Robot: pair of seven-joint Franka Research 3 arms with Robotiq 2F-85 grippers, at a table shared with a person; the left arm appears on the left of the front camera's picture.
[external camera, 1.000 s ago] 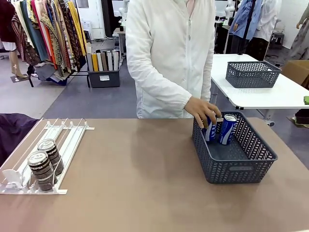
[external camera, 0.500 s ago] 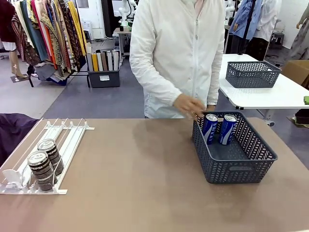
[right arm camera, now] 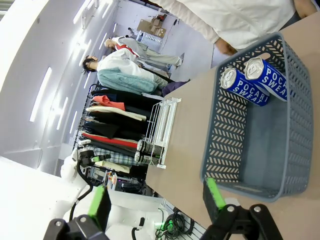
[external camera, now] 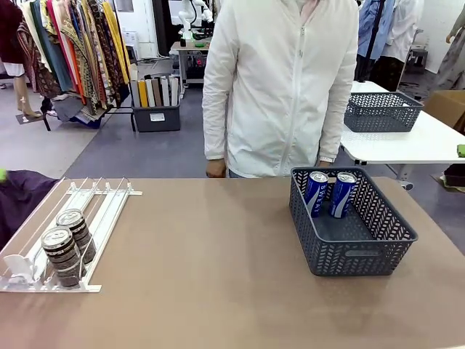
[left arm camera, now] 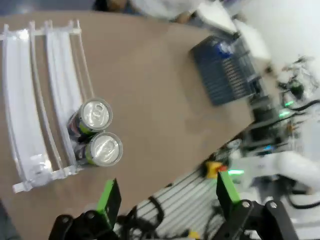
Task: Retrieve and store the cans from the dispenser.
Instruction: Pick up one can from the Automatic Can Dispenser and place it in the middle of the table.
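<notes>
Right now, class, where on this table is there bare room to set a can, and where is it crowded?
Free: the table between the dispenser and the basket; the basket's near half. Crowded: the basket's far end, holding two blue cans; the dispenser's near end, holding two dark cans.

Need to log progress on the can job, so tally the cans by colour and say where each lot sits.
Blue cans: 2, upright in the grey basket
Dark banded cans: 2, in the dispenser
Total: 4
</notes>
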